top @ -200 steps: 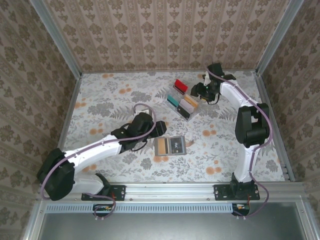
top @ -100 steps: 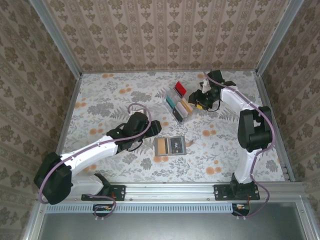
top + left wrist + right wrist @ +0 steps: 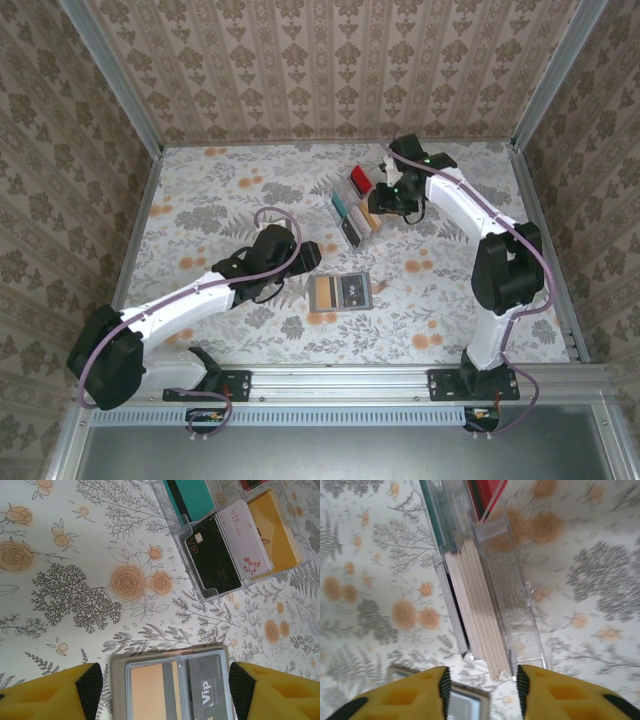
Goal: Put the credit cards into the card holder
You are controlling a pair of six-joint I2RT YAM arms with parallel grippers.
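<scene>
The right claw (image 3: 482, 680) has its jaws apart above the beige cards (image 3: 480, 615) in the clear rack (image 3: 520, 620), ready to pinch. The left claw (image 3: 165, 680) is wide apart above the card holder (image 3: 340, 292).

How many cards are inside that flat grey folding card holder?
2: a beige plastic card in its left pocket, a dark grey VIP card in its right; more may hide underneath.
</scene>
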